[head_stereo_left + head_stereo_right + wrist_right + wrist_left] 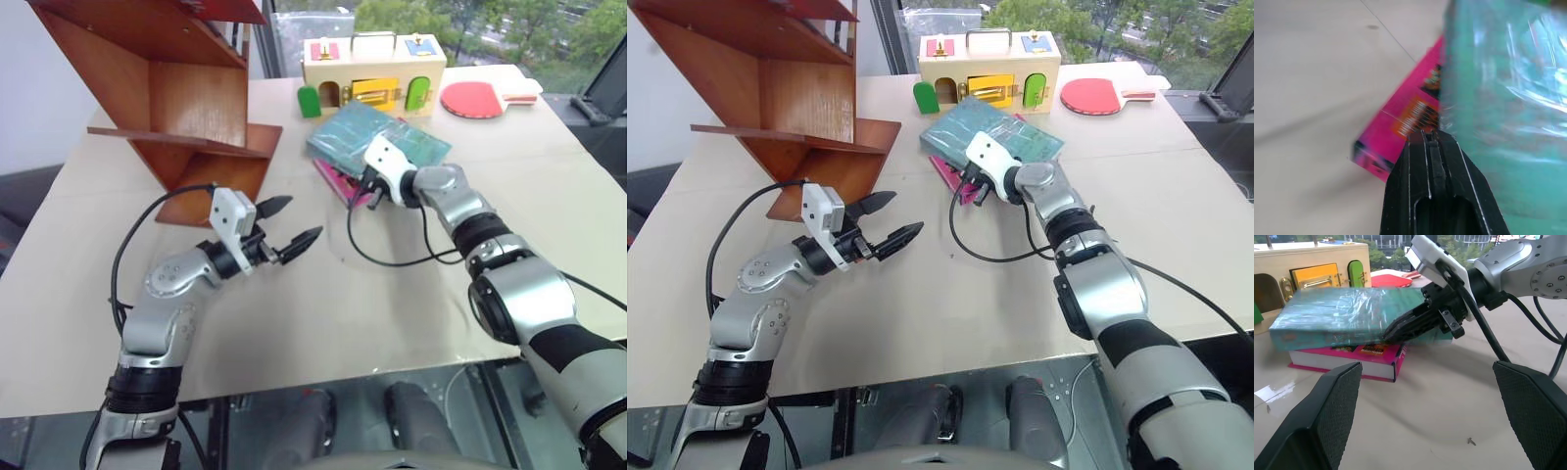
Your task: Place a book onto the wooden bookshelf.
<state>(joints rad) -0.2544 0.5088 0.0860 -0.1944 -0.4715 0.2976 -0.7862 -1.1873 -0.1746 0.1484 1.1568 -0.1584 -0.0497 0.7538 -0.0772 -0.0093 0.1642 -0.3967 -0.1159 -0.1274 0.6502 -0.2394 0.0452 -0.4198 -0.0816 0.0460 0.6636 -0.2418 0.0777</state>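
The teal-green book (382,137), wrapped in shiny plastic, lies flat on top of a smaller magenta-pink book (336,182) at the table's far middle. My right gripper (1387,336) is shut with nothing between its fingers. Its tip (1430,134) rests at the near edge of the stack, at the seam between the two books. My left gripper (299,221) hovers open and empty over the table, nearer and to the left, pointing toward the books. The reddish-brown wooden bookshelf (186,98) stands at the far left, its slanted boards facing the books.
A pale wooden box with coloured doors (372,73) stands just behind the books. A red table-tennis paddle (475,98) lies at the far right. A black cable (392,257) loops under my right wrist. Bare tabletop (323,313) stretches to the front edge.
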